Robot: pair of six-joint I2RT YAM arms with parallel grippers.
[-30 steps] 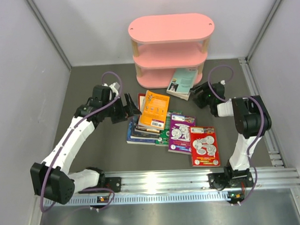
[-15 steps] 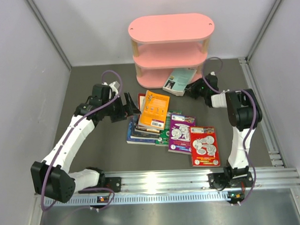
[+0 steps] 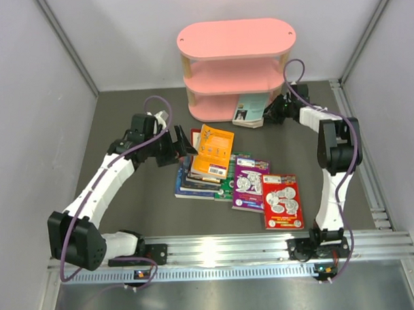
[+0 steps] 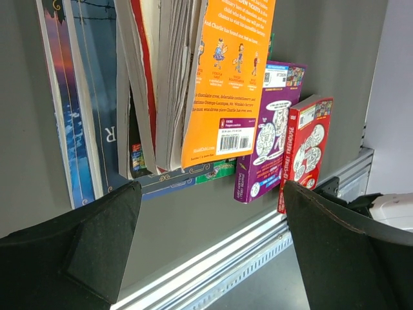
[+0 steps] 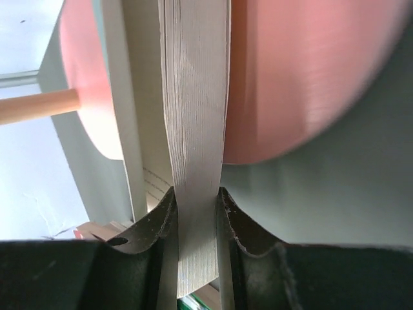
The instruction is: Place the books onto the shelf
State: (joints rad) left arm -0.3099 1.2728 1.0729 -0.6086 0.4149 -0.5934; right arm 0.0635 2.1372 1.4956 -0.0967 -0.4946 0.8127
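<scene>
**Teal book half in at bottom tier: finish the slide**

Farthest out from the pink three-tier oval-board shelf [image 3: 237, 38], twd the arm bases, a red cartoon-cover paperback [image 3: 283, 201] lies flat on the dark grey tabletop [image 3: 124, 110]. A purple paperback [image 3: 251, 183] lies just beside it on the shelf side. Closer in, front-left of the shelf, sits a loose stack of paperbacks [image 3: 193, 183] topped by an orange-yellow paperback [image 3: 212, 151]. The left claw [image 3: 181, 141] hangs just beside that stack, spread wide, holding nothing.

At the shelf's front-right, the right claw [image 3: 272, 110] is pinching a pale teal paperback [image 3: 250, 111] by its page edge. The wrist view shows the page block squeezed btw both fingers [image 5: 155, 239]. The book's far part reaches in over the bottom board, under the middle one. Can't tell if its weight sits on the board yet.

Judging by the layout, this looks like the first book going in, w/ the rest to follow.

To do it well:
- Hold the pinch firm and the book level.
- Push it straight in, deeper over the bottom board.
- Steer clear of the pale wooden post [image 3: 283, 71] at the shelf's right end.
- Let go only once the board carries it, then back straight out so the fingers don't drag it off.

Thin pages may flex, so go slow.
</scene>
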